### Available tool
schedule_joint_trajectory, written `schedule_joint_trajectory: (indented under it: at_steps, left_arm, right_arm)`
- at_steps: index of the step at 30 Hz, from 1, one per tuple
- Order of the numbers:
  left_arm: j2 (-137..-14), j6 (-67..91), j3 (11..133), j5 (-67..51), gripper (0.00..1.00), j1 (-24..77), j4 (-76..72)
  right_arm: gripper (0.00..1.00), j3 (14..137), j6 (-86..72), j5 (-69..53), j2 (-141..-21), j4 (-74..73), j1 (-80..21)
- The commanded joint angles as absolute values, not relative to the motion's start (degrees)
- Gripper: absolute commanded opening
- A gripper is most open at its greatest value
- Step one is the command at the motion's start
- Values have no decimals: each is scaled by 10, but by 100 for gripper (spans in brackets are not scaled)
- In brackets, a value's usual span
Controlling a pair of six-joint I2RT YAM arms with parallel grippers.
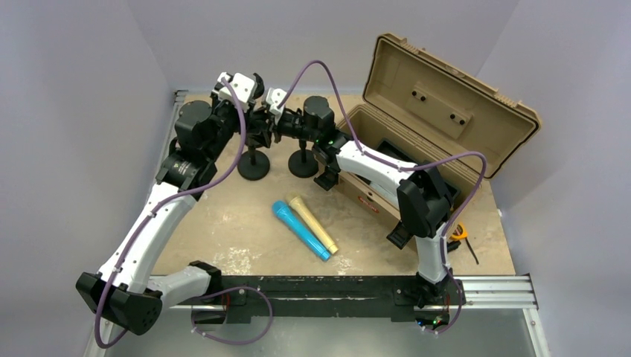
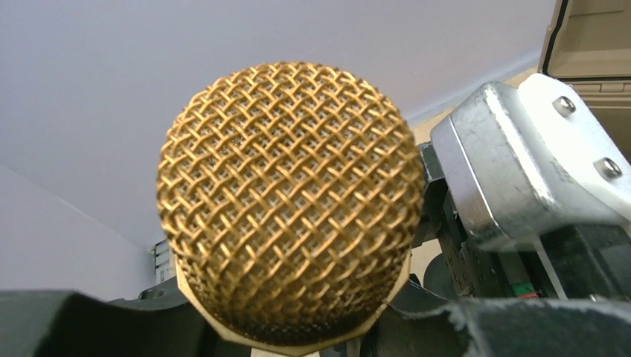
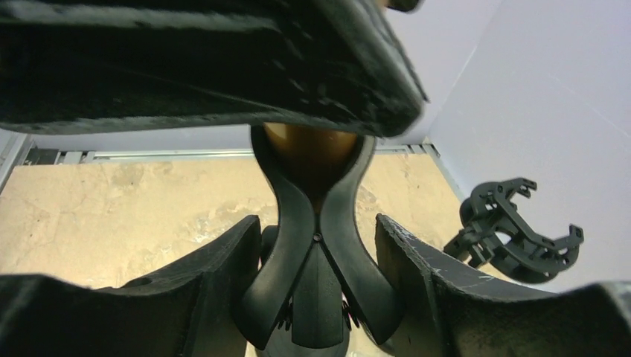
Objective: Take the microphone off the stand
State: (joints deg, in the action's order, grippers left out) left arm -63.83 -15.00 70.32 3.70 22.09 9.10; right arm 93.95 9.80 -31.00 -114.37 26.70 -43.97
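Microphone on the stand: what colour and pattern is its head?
The microphone head is gold woven mesh; best in left wrist view.

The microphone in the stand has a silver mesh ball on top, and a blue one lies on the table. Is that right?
Not quite. The microphone in the stand has a gold mesh ball on top, not silver; the left wrist view shows it. A blue microphone does lie on the table.

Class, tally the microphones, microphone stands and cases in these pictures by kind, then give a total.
Microphones: 3 (blue, cream, gold mesh-headed)
Microphone stands: 3
Tan hard case: 1
Total: 7
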Motion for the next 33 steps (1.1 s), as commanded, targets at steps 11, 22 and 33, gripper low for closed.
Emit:
schedule_joint_trajectory:
  at_steps: [11,22,33]
  left_arm:
    - [-622,-80,702,-15,0,204,86]
    - [-636,-67,721,-39,0,192,96]
    - [-685,-107,837,-31,0,218,155]
  right_arm:
    - [83,933,117,-262,-1120,299,-421]
    - [0,941,107,-294,-1124,316,-420]
    - [0,980,97,-262,-1155,254,-421]
